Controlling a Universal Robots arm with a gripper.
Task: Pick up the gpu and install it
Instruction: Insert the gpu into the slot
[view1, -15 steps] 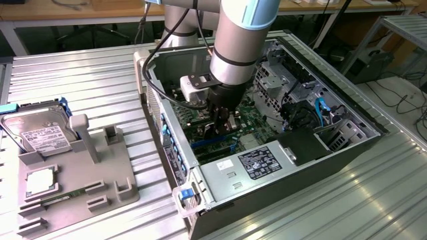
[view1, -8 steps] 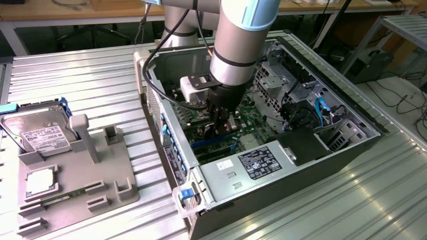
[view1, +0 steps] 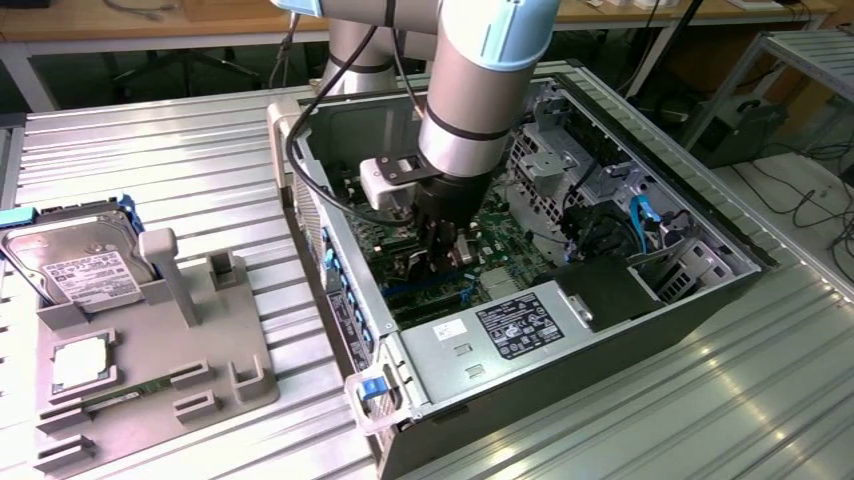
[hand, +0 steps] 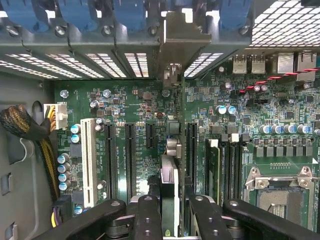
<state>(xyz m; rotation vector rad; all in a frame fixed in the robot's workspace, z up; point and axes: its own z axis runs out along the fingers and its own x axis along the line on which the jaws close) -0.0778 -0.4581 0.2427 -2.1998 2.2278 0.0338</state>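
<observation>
In the wrist view the gpu (hand: 170, 175) shows edge-on, held between the black fingers (hand: 147, 215) of my gripper (hand: 170, 220), which is shut on it. Its silver end bracket (hand: 182, 40) stands against the case's rear slot openings. The card sits upright over the motherboard (hand: 135, 100), between two black expansion slots (hand: 191, 145); whether it is seated I cannot tell. In the exterior view my gripper (view1: 447, 262) reaches straight down into the open computer case (view1: 694, 290), low over the board.
A grey fixture (view1: 200, 370) at the exterior view's left holds a silver hard drive (view1: 83, 270) and a thin memory stick (view1: 134, 390). Inside the case are the power supply (view1: 514, 325), a white slot (hand: 88, 160), a braided cable bundle (hand: 20, 125) and the processor socket (hand: 282, 192).
</observation>
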